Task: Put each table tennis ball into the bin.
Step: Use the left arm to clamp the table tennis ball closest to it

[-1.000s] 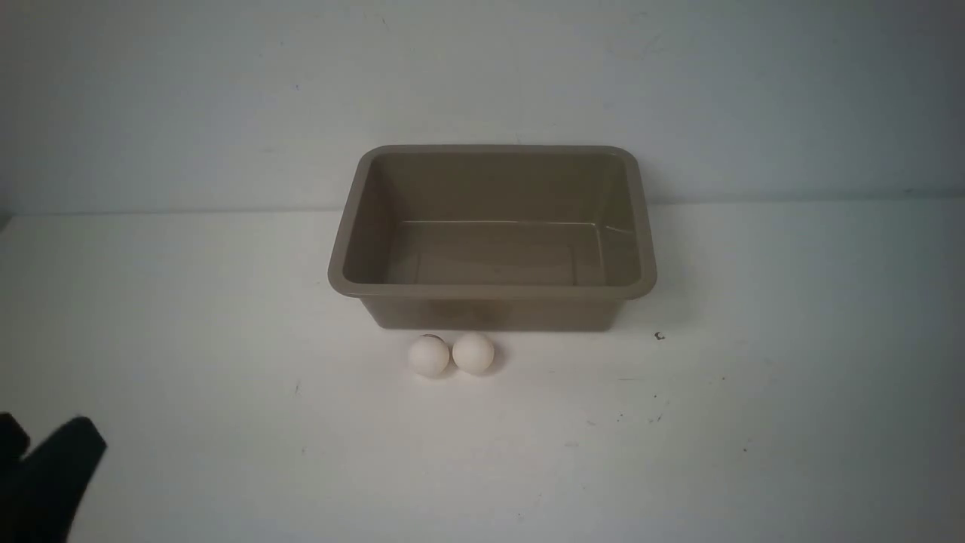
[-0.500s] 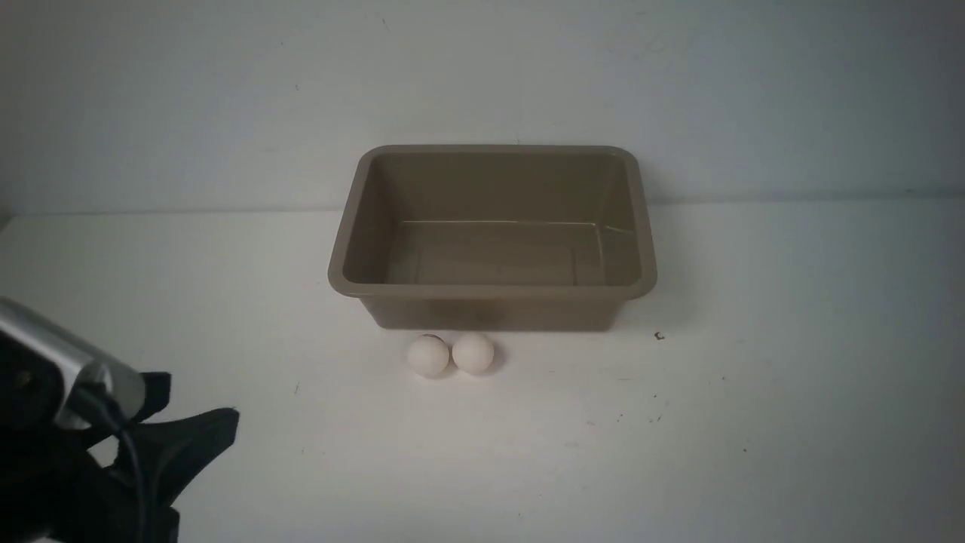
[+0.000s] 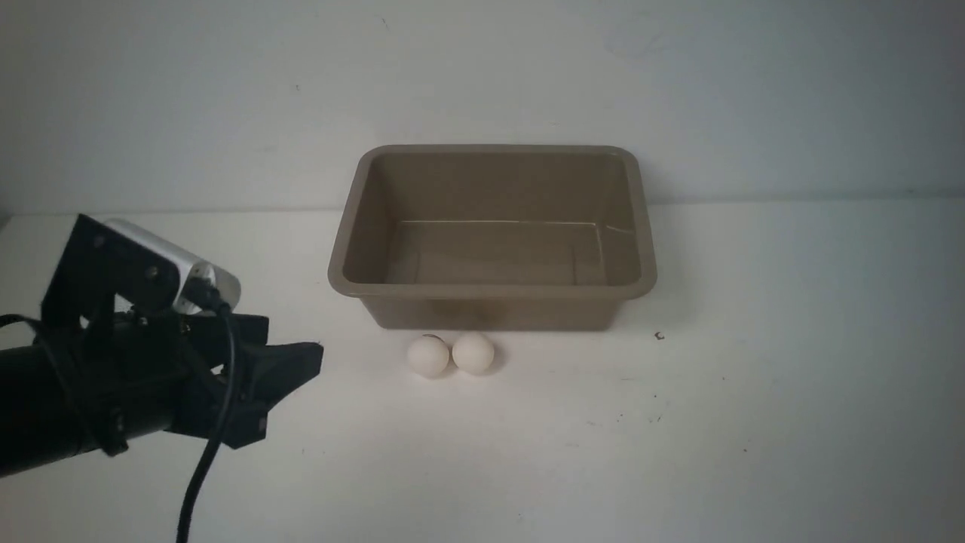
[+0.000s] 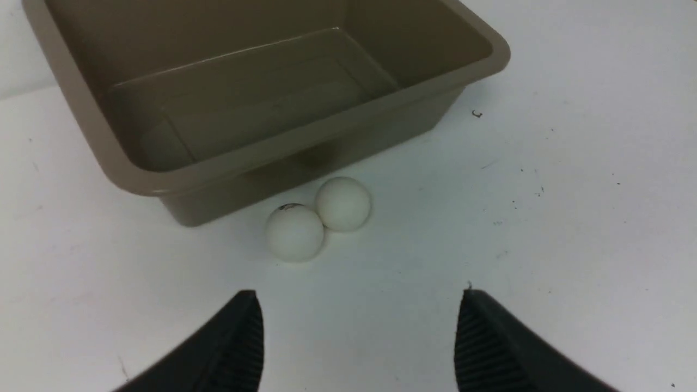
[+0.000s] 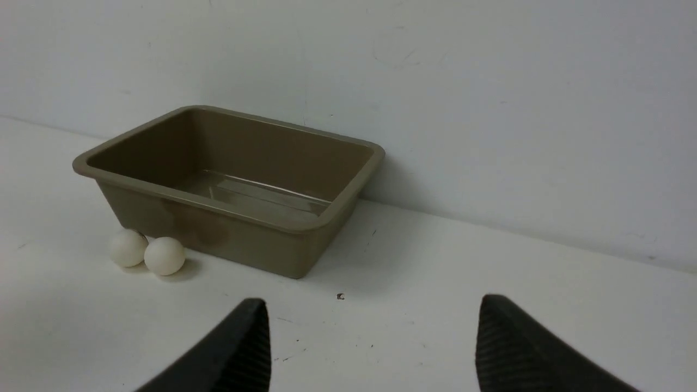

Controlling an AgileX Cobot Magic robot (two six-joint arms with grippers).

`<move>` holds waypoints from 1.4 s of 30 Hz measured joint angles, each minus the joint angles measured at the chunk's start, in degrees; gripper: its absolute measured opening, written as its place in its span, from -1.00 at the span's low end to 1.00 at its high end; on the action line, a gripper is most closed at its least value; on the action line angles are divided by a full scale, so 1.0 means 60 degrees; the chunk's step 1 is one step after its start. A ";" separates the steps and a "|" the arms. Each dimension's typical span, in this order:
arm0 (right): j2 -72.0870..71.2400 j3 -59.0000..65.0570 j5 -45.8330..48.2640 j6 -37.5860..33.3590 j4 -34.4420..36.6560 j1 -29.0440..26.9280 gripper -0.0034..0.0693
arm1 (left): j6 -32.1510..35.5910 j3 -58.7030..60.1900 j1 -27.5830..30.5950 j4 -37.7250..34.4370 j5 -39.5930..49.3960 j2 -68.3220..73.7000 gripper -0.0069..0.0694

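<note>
The left pincer [image 4: 359, 332] is open, its two dark fingers [image 4: 239, 337] standing well apart with nothing held between them. In the front view it reaches in over the left part of the table [image 3: 573, 483], pointing toward the balls but not touching them. On its wrist sits a silver camera [image 3: 226, 286], and a black cable [image 3: 207, 467] hangs from that. Past the fingertips lie the two balls, both on the table and outside the bin. The left ball [image 3: 428, 356] is plain white with a small dark mark near its top; the right ball [image 3: 473, 353] is white too. They sit side by side, seemingly touching, though the front view leaves that contact a little unclear. Just beyond them stands the bin [image 3: 494, 292], upright, grey-brown, with rounded corners and a flared rim; its visible floor is bare. Behind the bin rises a pale wall [image 3: 482, 68], lightly scuffed. The right pincer [image 5: 374, 332], seen in its own wrist view, is open as well, its fingers wide apart and holding nothing.
</note>
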 joint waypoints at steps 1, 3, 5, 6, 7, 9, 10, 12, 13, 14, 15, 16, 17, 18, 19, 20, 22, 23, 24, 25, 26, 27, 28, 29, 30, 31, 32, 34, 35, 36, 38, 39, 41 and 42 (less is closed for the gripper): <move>0.0000 0.0000 -0.0035 -0.0069 0.0000 0.0000 0.36 | 0.0376 -0.0003 0.0000 -0.0428 -0.0050 0.0450 0.31; 0.0000 0.0000 -0.0182 -0.0213 0.0000 0.0000 0.36 | 0.1025 -0.0003 -0.0023 -0.1039 -0.0124 0.1154 0.31; 0.0000 0.0000 -0.0218 -0.0224 0.0000 0.0000 0.36 | 0.1319 -0.0011 -0.0086 -0.1290 -0.0221 0.1448 0.31; 0.0000 0.0000 -0.0215 -0.0224 0.0000 0.0000 0.36 | 0.1769 -0.0031 -0.0211 -0.1497 -0.0341 0.1718 0.31; 0.0000 0.0000 -0.0215 -0.0231 0.0000 0.0000 0.36 | 0.1966 -0.0070 -0.0286 -0.1633 -0.0402 0.1887 0.31; 0.0000 0.0000 -0.0227 -0.0231 0.0000 0.0000 0.36 | 0.2576 -0.0208 -0.0606 -0.1984 -0.0641 0.2264 0.31; 0.0000 0.0000 -0.0234 -0.0240 0.0000 0.0000 0.36 | 0.2831 -0.0286 -0.0795 -0.2159 -0.0803 0.2415 0.31; 0.0000 0.0000 -0.0245 -0.0235 0.0000 0.0000 0.36 | 0.3276 -0.0474 -0.1206 -0.2369 -0.1063 0.2678 0.31; 0.0000 0.0000 -0.0245 -0.0244 0.0000 0.0000 0.36 | 0.3430 -0.0604 -0.1461 -0.2431 -0.1239 0.2829 0.31; 0.0000 0.0000 -0.0252 -0.0244 0.0000 0.0000 0.36 | 0.3526 -0.0750 -0.1750 -0.2469 -0.1458 0.2988 0.31; 0.0000 0.0000 -0.0252 -0.0244 0.0000 0.0000 0.36 | 0.3524 -0.0777 -0.1790 -0.2481 -0.1496 0.3043 0.31; 0.0000 0.0000 -0.0252 -0.0248 0.0000 0.0000 0.36 | 0.3552 -0.0907 -0.1973 -0.2560 -0.1694 0.3184 0.31; 0.0000 0.0000 -0.0252 -0.0248 0.0000 0.0000 0.36 | 0.3555 -0.1075 -0.2147 -0.2636 -0.1976 0.3334 0.31; 0.0000 0.0000 -0.0252 -0.0248 0.0000 0.0000 0.36 | 0.3555 -0.1211 -0.2246 -0.2694 -0.2174 0.3489 0.31; 0.0000 0.0000 -0.0252 -0.0248 0.0000 0.0000 0.36 | 0.3565 -0.1340 -0.2298 -0.2726 -0.2320 0.3649 0.31; 0.0000 0.0000 -0.0252 -0.0248 0.0000 0.0000 0.36 | 0.3586 -0.1471 -0.2330 -0.2766 -0.2362 0.3860 0.31; 0.0000 0.0000 -0.0252 -0.0248 0.0000 0.0000 0.36 | 0.3585 -0.1693 -0.2342 -0.2817 -0.2362 0.4283 0.31; 0.0000 0.0000 -0.0252 -0.0248 0.0000 0.0000 0.36 | 0.3585 -0.1784 -0.2352 -0.2827 -0.2362 0.4494 0.31; 0.0000 0.0000 -0.0252 -0.0248 0.0000 0.0000 0.36 | 0.3585 -0.1839 -0.2362 -0.2829 -0.2362 0.4627 0.31; 0.0000 0.0000 -0.0252 -0.0255 0.0000 0.0000 0.36 | 0.3585 -0.1969 -0.2362 -0.2837 -0.2362 0.4991 0.31; 0.0000 0.0000 -0.0252 -0.0255 0.0000 0.0000 0.36 | 0.3585 -0.2069 -0.2362 -0.2837 -0.2362 0.5173 0.31; 0.0000 0.0000 -0.0252 -0.0259 0.0000 0.0000 0.36 | 0.3585 -0.2152 -0.2362 -0.2837 -0.2362 0.5356 0.31; 0.0000 0.0000 -0.0252 -0.0306 0.0000 0.0000 0.36 | 0.3585 -0.2286 -0.2362 -0.2847 -0.2362 0.5664 0.31; 0.0000 0.0000 -0.0252 -0.0306 0.0000 0.0000 0.36 | 0.3585 -0.2309 -0.2362 -0.2847 -0.2362 0.5664 0.31; 0.0000 0.0000 -0.0252 -0.0375 0.0000 0.0000 0.36 | 0.3585 -0.2440 -0.2362 -0.2855 -0.2362 0.5906 0.31; 0.0000 0.0000 -0.0252 -0.0418 0.0000 0.0000 0.36 | 0.3585 -0.2548 -0.2362 -0.2855 -0.2362 0.6127 0.31; 0.0000 0.0000 -0.0252 -0.0458 0.0000 0.0000 0.36 | 0.3585 -0.2659 -0.2362 -0.2855 -0.2362 0.6261 0.30; 0.0000 0.0000 -0.0252 -0.0480 0.0000 0.0000 0.36 | 0.3576 -0.2852 -0.2362 -0.2858 -0.2362 0.6522 0.28; 0.0000 0.0000 -0.0255 -0.0480 0.0000 0.0000 0.36 | 0.3576 -0.2954 -0.2362 -0.2867 -0.2362 0.6645 0.26; 0.0000 0.0000 -0.0255 -0.0489 0.0000 0.0000 0.36 | 0.3576 -0.3049 -0.2362 -0.2866 -0.2362 0.6747 0.24; 0.0000 0.0000 -0.0255 -0.0489 0.0000 0.0000 0.36 | 0.3576 -0.3243 -0.2362 -0.2866 -0.2297 0.6966 0.21; 0.0000 0.0000 -0.0263 -0.0489 0.0000 0.0000 0.36 | 0.3576 -0.3322 -0.2362 -0.2866 -0.2224 0.7059 0.19; 0.0000 0.0000 -0.0288 -0.0489 0.0000 0.0000 0.36 | 0.3566 -0.3414 -0.2362 -0.2866 -0.2102 0.7158 0.19; 0.0000 0.0000 -0.0303 -0.0500 0.0000 0.0000 0.36 | 0.3557 -0.3439 -0.2362 -0.2866 -0.2074 0.7197 0.19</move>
